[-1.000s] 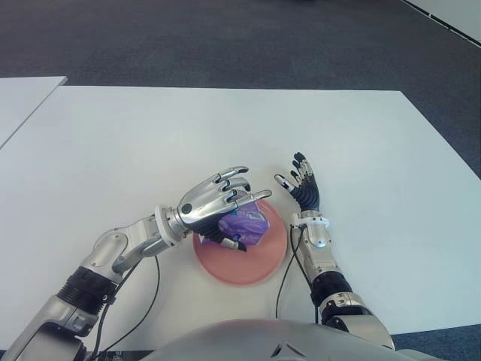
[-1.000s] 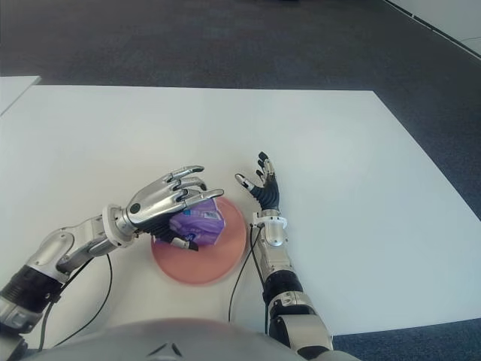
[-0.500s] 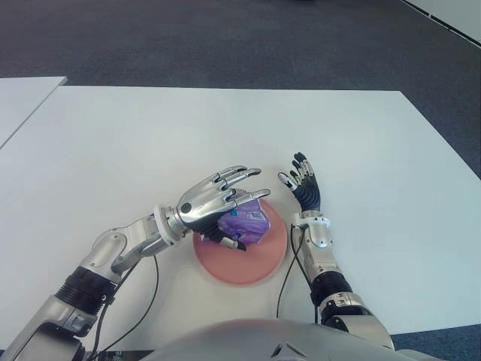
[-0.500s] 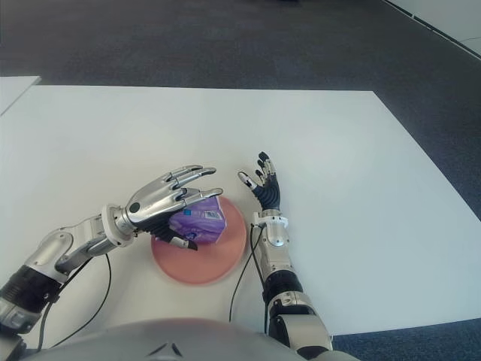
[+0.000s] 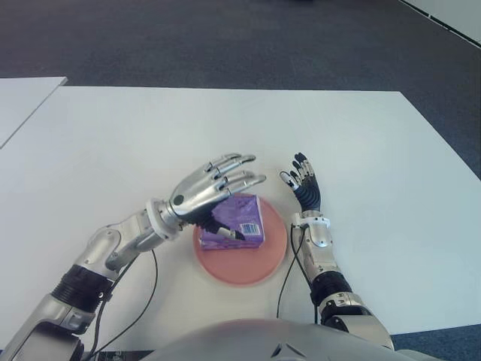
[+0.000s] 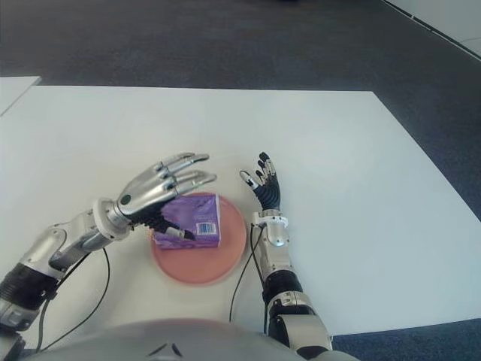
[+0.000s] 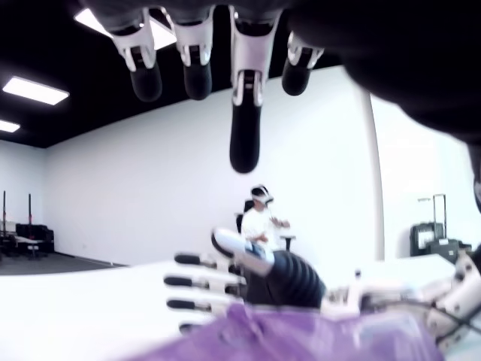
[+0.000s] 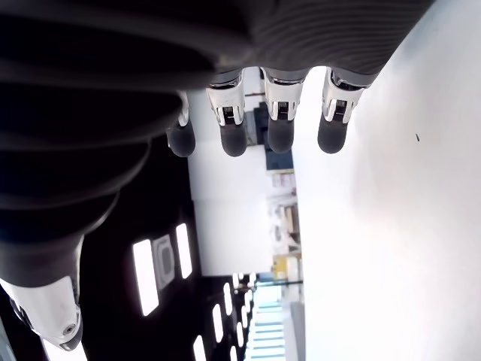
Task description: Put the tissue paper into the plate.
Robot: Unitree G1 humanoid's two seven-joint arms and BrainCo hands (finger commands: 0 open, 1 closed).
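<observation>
Left eye view gives me the purple tissue paper pack (image 5: 234, 223) lying flat in the pink plate (image 5: 263, 263), just under my left hand (image 5: 203, 195), whose fingers are spread and hold nothing. My right hand (image 5: 303, 186) is open beside the plate's right edge.

A white table (image 5: 150, 128) is standing on dark grey carpet (image 5: 225, 37); a second table (image 5: 22, 98) is showing at 9 o'clock.
</observation>
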